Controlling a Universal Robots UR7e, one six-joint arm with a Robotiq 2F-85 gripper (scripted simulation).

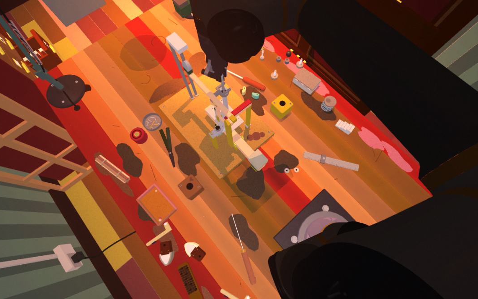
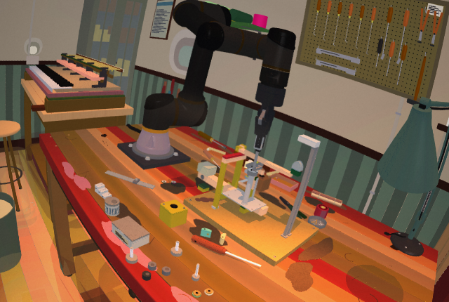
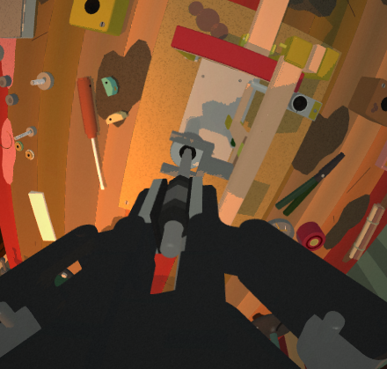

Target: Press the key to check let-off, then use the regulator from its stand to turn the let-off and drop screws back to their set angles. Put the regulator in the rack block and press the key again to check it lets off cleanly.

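Note:
The regulator (image 3: 175,210) stands upright with its thin tip set into a round grey screw head (image 3: 188,152) on the piano-action model (image 2: 243,179), and my gripper (image 3: 174,204) is closed around its dark handle directly above that screw. The action model sits on a cork-topped board (image 1: 211,130) in the middle of the bench. A pale wooden key (image 1: 255,158) runs out from the model toward the bench's near side, under a red rail (image 3: 222,52). A yellow block with a hole (image 2: 173,212) and a brown block with a hole (image 1: 190,187) stand off the board on opposite sides.
A yellow block stands left of the board in the wrist camera, near a red-handled screwdriver (image 3: 89,120). A tall grey post (image 2: 303,182) rises from the board's corner. Pliers (image 1: 168,143), a red spool (image 1: 138,135) and a steel rule (image 1: 330,160) lie around it; a green lamp (image 2: 410,168) stands at the bench end.

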